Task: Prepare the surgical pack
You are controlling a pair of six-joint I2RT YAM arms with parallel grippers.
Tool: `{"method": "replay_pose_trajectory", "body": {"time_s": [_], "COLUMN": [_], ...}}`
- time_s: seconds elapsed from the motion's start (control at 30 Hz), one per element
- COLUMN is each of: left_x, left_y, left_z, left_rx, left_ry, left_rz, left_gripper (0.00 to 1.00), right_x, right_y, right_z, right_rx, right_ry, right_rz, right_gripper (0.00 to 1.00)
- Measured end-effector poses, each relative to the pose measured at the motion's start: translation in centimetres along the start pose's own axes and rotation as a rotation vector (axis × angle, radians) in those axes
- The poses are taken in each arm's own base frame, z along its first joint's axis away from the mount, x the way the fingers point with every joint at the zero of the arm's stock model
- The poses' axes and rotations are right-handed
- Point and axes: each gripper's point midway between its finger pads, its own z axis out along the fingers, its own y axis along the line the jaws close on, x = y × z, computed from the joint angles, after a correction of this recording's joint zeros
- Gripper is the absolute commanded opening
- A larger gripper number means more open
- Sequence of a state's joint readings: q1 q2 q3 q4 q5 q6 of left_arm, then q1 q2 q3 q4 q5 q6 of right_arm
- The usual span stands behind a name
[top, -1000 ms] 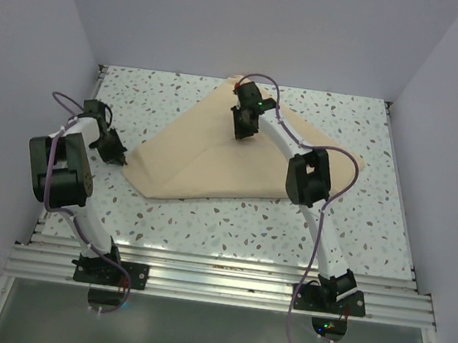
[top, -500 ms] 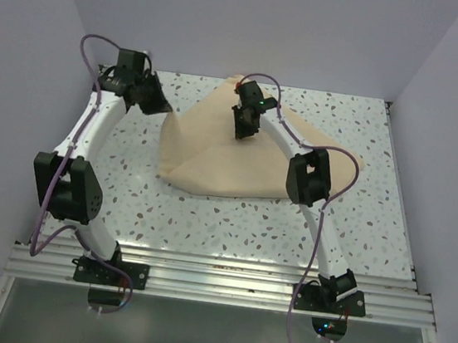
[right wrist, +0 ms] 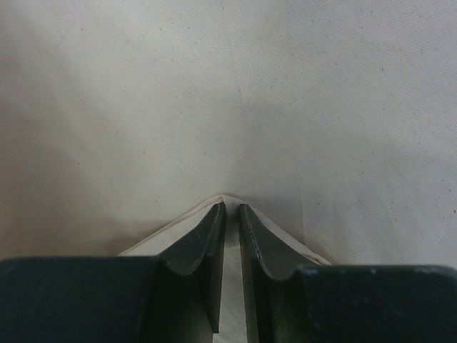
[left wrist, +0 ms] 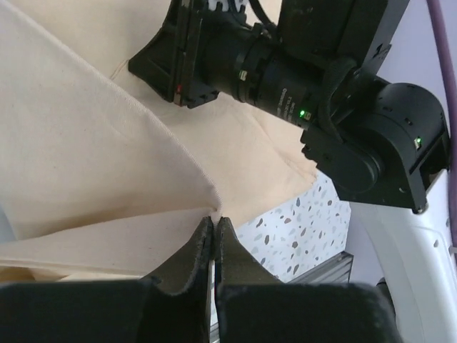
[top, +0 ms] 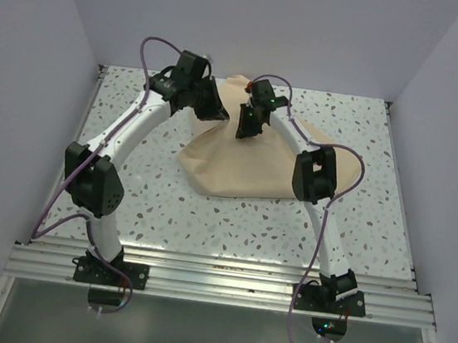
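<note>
**No Legible Text in Any View**

No word, brand, number or sign can be read in any view. Small white print is seen on the right arm's black wrist in the left wrist view, but it is too small to be made out. Nothing is printed on the tan cloth (top: 247, 161) or the speckled table (top: 154, 206).

1. The left gripper (top: 214, 111), clamped on a corner of the tan cloth (top: 246, 169), is no longer at the left side but at the far centre, near the right gripper (top: 246, 130).
2. The cloth's left point is drawn inward, and its outline is narrower.
</note>
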State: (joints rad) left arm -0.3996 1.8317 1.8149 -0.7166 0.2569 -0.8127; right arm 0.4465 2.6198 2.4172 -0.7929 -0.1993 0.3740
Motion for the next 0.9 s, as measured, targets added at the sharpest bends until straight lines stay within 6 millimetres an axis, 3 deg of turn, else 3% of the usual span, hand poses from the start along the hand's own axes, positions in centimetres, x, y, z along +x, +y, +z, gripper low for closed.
{"method": "replay_pose_trajectory", "body": {"time_s": [0.07,0.17,0.37,0.47,0.57,0.8,0.87,0.9], "left_x": [0.6,0.6,-3.0,-3.0,-1.5,4.5,6.6,7.6], "left_y": [0.5,3.3,14.2,19.2,23.7,34.2,36.6,37.7], "left_z": [-0.1,-1.6,-6.2,-7.4,-7.9,-9.2,-9.8,-10.3], "left_rx": [-0.027,-0.078,-0.307,-0.429,-0.524,-0.734,-0.775,-0.795], "left_ry": [0.01,-0.011,-0.133,-0.145,-0.106,0.049,0.094,0.114], "left_rz": [-0.011,-0.053,-0.174,-0.194,-0.218,-0.315,-0.357,-0.381], "left_gripper": [0.0,0.0,0.0,0.02,0.09,0.23,0.3,0.41], "right_x": [0.0,0.2,0.2,0.2,0.2,0.2,0.2,0.2], "right_y": [0.0,0.1,0.1,0.1,0.1,0.1,0.1,0.1], "right_z": [0.0,0.1,0.2,0.2,0.2,0.2,0.2,0.1], "right_rx": [-0.009,-0.021,-0.034,-0.034,-0.034,-0.031,-0.03,-0.029], "right_ry": [0.004,0.009,0.011,0.011,0.01,0.012,0.013,0.013], "right_rz": [0.002,0.004,0.005,0.004,0.002,-0.005,-0.007,-0.008], "right_gripper": [0.19,0.19,0.2,0.2,0.2,0.2,0.2,0.2]}}
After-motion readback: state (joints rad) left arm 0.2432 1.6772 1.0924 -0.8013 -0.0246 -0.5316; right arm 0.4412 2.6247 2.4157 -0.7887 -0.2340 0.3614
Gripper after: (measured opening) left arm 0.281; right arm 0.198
